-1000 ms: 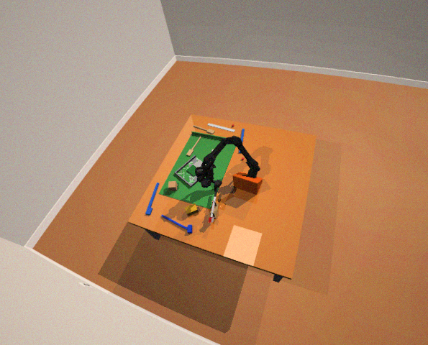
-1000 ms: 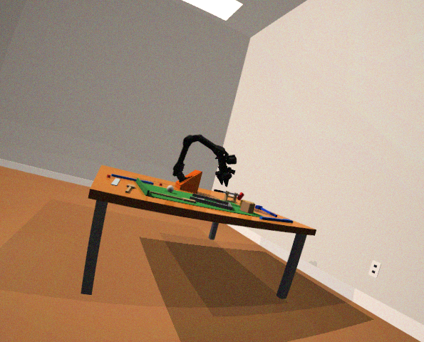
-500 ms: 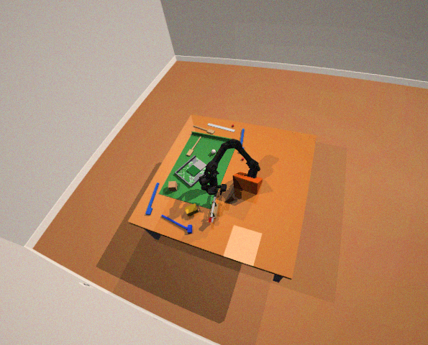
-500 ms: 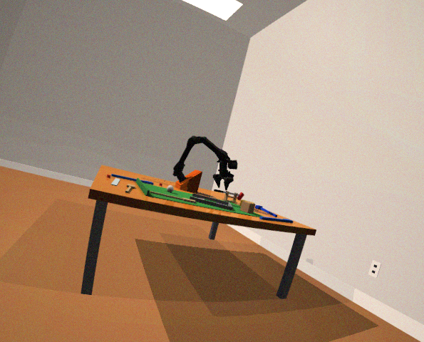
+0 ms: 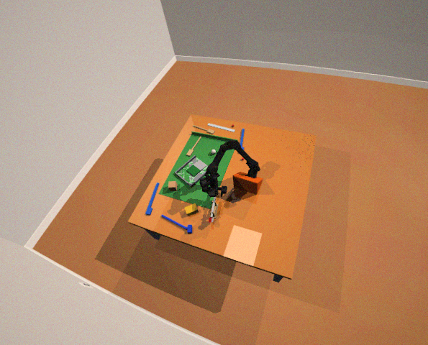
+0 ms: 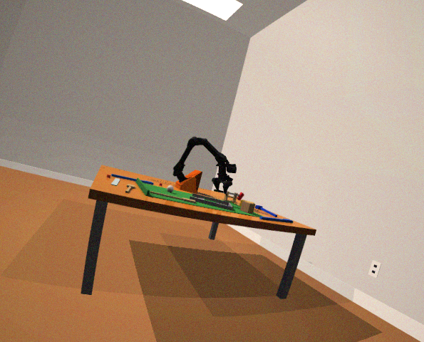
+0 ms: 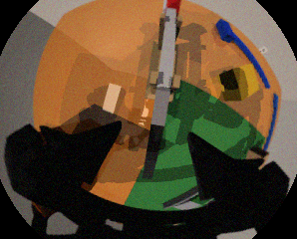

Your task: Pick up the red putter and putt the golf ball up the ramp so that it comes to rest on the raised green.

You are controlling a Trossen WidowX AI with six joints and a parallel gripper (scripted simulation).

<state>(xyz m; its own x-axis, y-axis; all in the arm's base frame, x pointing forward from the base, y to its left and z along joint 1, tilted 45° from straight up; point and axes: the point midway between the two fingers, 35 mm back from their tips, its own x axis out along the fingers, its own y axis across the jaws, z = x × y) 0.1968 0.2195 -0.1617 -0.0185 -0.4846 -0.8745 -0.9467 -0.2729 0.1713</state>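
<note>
The putter, with a red head, a grey shaft (image 5: 212, 208) (image 7: 166, 65) and a black grip (image 7: 152, 154), rests on a small stand at the mat's near end. Its red head (image 5: 210, 219) (image 6: 240, 195) points away from the arm. My gripper (image 5: 216, 192) (image 6: 221, 190) (image 7: 154, 129) is open and empty above the grip end, which shows between the fingers in the wrist view. The white golf ball (image 5: 214, 152) (image 6: 169, 188) lies on the green mat near its back end. The raised green (image 5: 194, 170) sits inside grey walls mid-mat, with a grey ramp (image 5: 200, 164) on the ball's side.
A yellow block (image 5: 190, 209) (image 7: 248, 80) and blue clubs (image 5: 152, 200) (image 5: 176, 223) lie beside the mat. A brown block (image 5: 172, 185) (image 6: 247, 206) stands on its corner. A wooden club (image 5: 195, 146) lies left of the ball. The arm's orange base (image 5: 247, 182) (image 6: 192, 181) stands right of the mat.
</note>
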